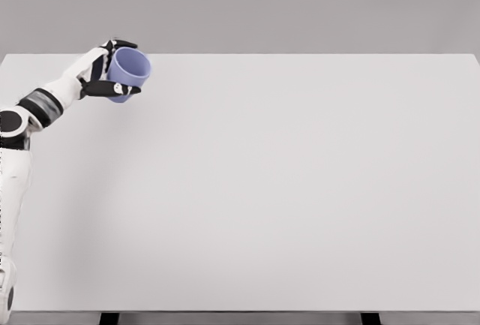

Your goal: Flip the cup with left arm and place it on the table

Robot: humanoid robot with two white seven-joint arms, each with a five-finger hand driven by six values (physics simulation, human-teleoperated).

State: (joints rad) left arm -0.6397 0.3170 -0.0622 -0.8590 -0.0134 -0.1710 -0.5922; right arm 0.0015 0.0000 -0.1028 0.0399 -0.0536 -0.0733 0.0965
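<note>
A blue-purple cup [129, 73] is held at the far left of the white table [285, 190], near its back edge. The cup is tilted, with its open mouth turned up and to the right so that I see inside it. My left hand [112, 70] is shut on the cup, black-tipped fingers wrapped around its wall above and below. The left arm comes in from the lower left edge and bends up toward the cup. I cannot tell whether the cup touches the table or hangs just above it. The right arm does not show.
The table's back edge runs just behind the cup and its left edge lies close to my forearm. Two dark table legs [109, 318] show under the front edge.
</note>
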